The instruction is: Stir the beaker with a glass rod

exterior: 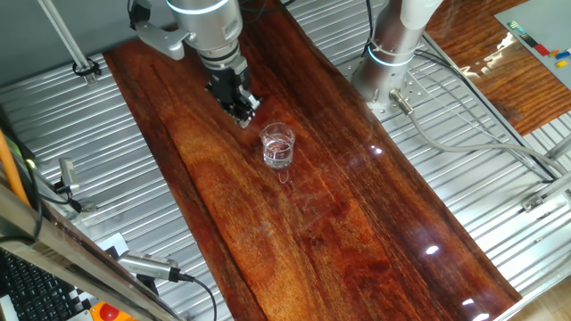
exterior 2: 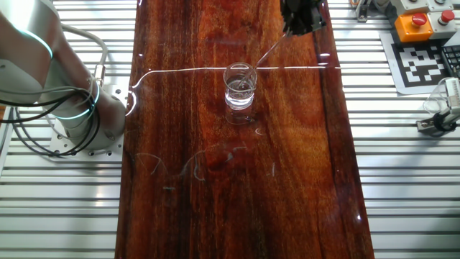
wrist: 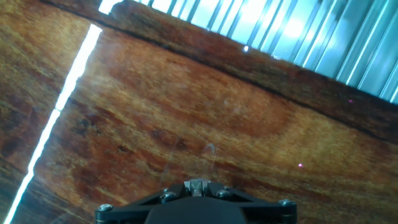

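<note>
The beaker (exterior: 277, 147) is a small clear glass standing upright near the middle of the dark wooden board (exterior: 339, 223). It also shows in the other fixed view (exterior 2: 239, 86). My gripper (exterior: 243, 114) hangs above and to the side of it, near the board's edge in the other fixed view (exterior 2: 291, 29). Its jaws are shut on the glass rod (exterior 2: 267, 52), a thin clear line slanting down from the fingers to the beaker's mouth. In the hand view the rod (wrist: 209, 158) is a faint streak ahead of the gripper (wrist: 198, 184). The beaker is out of that view.
The arm's base (exterior: 393, 53) stands on slatted metal beside the board, with cables trailing from it (exterior 2: 43, 137). A red stop button (exterior 2: 418, 21) and a printed marker tag (exterior 2: 424, 65) lie beyond the board's edge. A second wooden panel (exterior: 508, 62) lies at the back right.
</note>
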